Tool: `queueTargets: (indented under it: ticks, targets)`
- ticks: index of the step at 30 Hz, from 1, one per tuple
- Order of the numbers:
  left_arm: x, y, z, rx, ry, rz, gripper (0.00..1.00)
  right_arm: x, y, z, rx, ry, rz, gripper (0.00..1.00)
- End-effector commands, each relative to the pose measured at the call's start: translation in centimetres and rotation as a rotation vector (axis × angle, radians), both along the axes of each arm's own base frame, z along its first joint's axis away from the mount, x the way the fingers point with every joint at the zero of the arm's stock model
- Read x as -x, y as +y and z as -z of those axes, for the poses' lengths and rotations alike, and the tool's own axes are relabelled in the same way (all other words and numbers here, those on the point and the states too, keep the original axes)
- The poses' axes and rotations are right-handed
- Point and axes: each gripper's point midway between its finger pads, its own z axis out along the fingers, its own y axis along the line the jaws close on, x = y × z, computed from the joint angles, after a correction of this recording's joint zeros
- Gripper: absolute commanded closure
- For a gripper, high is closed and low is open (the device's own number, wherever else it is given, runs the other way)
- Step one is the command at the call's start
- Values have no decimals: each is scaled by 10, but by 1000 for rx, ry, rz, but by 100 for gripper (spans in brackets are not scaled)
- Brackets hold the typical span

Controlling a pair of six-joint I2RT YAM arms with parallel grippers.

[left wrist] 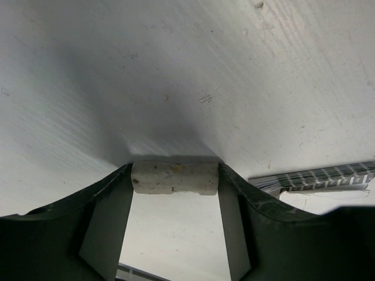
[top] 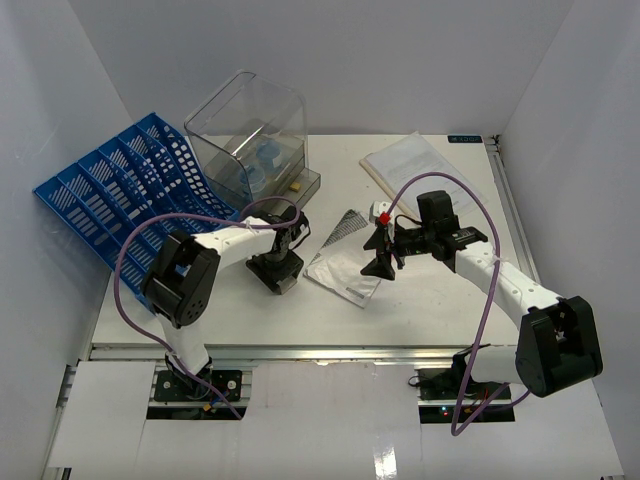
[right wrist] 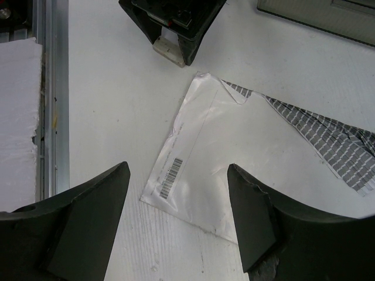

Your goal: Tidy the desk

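The white desk [top: 420, 300] holds everything. My left gripper [top: 275, 272] points straight down at it, left of centre. In the left wrist view an off-white eraser block [left wrist: 176, 178] spans the gap, and both fingers of the left gripper [left wrist: 174, 172] touch its ends, closing on it. My right gripper [top: 380, 262] hangs open above a white plastic mailing bag. The right wrist view shows the right gripper [right wrist: 179, 168] over the bag [right wrist: 205, 164], near its barcode label, with nothing between the fingers.
A blue slotted file rack [top: 120, 195] leans at the far left. Behind the left gripper stands a clear plastic bin [top: 250, 130] with blue items inside. A grid-patterned sheet [top: 340, 228] lies partly under the bag. Papers [top: 420, 165] rest at the back right.
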Motion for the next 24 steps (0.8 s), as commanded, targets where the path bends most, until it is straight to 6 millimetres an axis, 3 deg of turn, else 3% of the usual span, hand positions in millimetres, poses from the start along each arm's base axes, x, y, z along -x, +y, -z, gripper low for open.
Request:
queueTargets:
  ticks: [1, 6, 12, 14, 18, 24]
  targets:
    - [-6, 16, 33, -80, -8, 62, 44, 3, 0, -6, -27, -14, -9, 26]
    - [-9, 13, 23, -50, -55, 201, 76, 2, -1, -7, -28, -13, -6, 26]
    - [-22, 13, -15, -116, -205, 381, 95, 1, -1, -9, -28, -24, 0, 26]
    - [-28, 15, -35, -178, -279, 449, 100, 0, -2, -10, -28, -28, 4, 26]
    - [-36, -5, -71, -229, -409, 670, 100, -2, -3, -9, -22, -30, 8, 26]
    - [-36, -67, -119, -219, -627, 1189, 100, -4, -4, -8, -18, -36, 12, 26]
